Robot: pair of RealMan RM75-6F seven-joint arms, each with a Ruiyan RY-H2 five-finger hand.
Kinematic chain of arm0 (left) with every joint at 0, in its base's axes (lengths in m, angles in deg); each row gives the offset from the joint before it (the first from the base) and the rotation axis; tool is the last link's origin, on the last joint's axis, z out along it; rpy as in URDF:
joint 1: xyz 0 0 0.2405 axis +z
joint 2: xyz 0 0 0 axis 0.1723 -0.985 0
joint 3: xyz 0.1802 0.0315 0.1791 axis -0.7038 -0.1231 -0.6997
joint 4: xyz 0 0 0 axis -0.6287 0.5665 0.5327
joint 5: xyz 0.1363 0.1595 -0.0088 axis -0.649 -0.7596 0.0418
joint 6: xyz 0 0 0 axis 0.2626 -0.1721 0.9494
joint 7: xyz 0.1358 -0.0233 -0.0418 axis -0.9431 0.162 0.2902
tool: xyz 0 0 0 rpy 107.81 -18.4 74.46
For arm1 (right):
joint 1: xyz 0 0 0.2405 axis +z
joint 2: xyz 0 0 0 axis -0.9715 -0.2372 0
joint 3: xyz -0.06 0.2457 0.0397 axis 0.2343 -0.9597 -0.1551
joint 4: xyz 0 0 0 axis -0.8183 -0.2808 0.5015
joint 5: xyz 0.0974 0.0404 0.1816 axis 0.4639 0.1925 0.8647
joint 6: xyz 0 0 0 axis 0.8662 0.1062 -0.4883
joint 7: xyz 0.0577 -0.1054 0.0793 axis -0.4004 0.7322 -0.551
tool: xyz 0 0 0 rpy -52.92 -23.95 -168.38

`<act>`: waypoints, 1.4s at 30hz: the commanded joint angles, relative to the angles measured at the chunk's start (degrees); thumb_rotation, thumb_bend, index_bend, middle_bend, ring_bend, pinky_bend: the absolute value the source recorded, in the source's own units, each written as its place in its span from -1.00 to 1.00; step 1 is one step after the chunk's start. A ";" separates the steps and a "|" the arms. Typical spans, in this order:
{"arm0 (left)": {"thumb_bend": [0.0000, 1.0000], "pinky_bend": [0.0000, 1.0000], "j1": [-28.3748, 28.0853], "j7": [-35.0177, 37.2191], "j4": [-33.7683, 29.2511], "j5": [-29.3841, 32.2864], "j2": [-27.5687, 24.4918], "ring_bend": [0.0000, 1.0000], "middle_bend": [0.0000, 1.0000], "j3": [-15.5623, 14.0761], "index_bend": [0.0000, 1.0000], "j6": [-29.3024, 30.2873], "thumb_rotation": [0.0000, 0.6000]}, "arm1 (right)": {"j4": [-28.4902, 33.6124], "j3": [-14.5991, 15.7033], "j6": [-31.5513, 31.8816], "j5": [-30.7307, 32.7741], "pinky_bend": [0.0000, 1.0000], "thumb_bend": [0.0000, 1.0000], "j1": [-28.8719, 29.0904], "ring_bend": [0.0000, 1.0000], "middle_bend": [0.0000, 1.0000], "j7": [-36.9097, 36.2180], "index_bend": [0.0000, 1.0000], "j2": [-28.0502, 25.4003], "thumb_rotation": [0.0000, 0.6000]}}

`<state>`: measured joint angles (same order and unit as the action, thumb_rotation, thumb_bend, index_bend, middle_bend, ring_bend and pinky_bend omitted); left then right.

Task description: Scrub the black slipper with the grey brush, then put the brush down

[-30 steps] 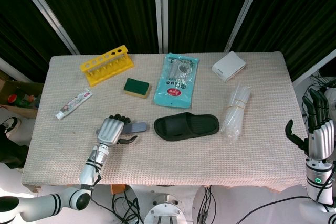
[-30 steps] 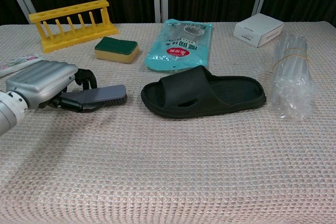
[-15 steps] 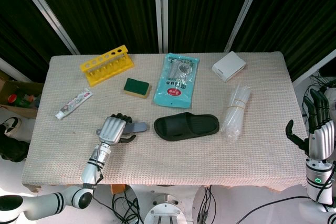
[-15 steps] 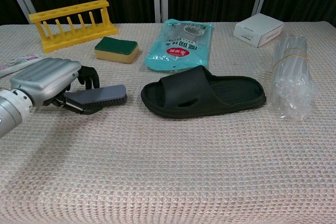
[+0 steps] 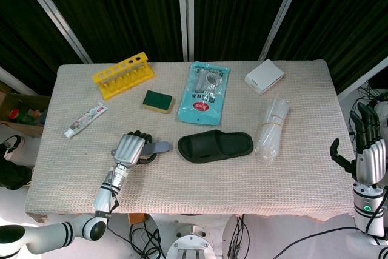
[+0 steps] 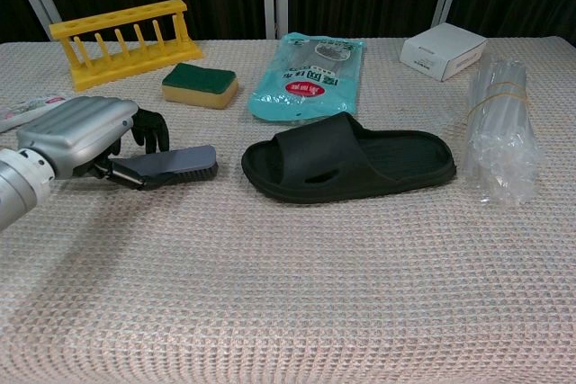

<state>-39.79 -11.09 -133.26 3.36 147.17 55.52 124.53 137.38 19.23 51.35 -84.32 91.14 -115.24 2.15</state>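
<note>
Two things matter as we close on the grey brush point(image 6: 166, 165), which lies on the table cloth point(image 6: 297, 294) under our left hand point(image 6: 79, 136), well short of the black slipper point(image 6: 349, 161): we should wrap the dark fingers point(image 6: 149, 129) over its back and bring the thumb firmly under before lifting, because as we judge it the fingers only curl loosely above the handle end. Only the head view shows our right hand point(image 5: 366, 145), raised off the table's right edge with fingers straight and holding nothing, while the chest view alone shows the brush's bristled underside resting on the cloth.
</note>
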 commanded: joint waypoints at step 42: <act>0.10 0.40 -0.73 15.10 -3.64 0.86 -3.63 0.21 0.43 2.15 0.41 -3.62 1.00 | -0.04 0.95 -1.15 -0.43 -1.00 0.23 0.30 -1.00 -1.00 0.70 -1.00 0.01 1.00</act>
<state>-40.48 3.54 -136.54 3.98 143.88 57.50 121.28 137.34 20.19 50.19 -84.76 91.44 -114.53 2.16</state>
